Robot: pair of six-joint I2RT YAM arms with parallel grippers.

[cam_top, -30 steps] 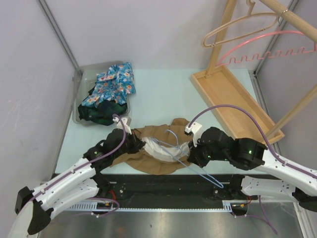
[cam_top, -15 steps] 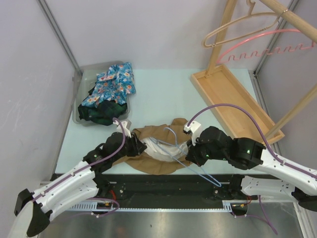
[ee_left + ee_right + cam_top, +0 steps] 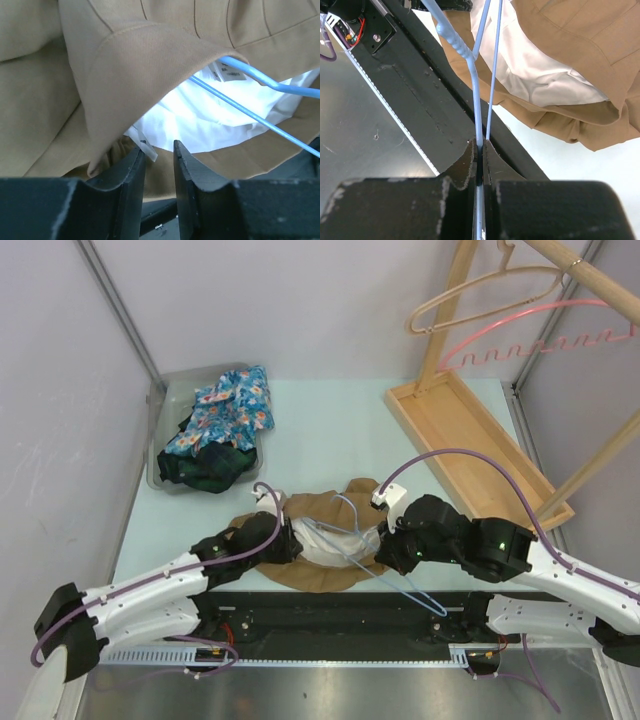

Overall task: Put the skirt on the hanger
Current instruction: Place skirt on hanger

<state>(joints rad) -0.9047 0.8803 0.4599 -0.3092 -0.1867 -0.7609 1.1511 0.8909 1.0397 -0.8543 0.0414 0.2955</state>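
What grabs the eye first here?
The tan skirt, white lining showing, lies bunched at the near edge of the table between both arms, with a blue wire hanger poking into it. The right end effector is clamped on the hanger; the left end effector sits open at the lining. Bright floral clothes fill the bin at far left.

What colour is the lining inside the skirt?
White; the lining shows best in the left wrist view.
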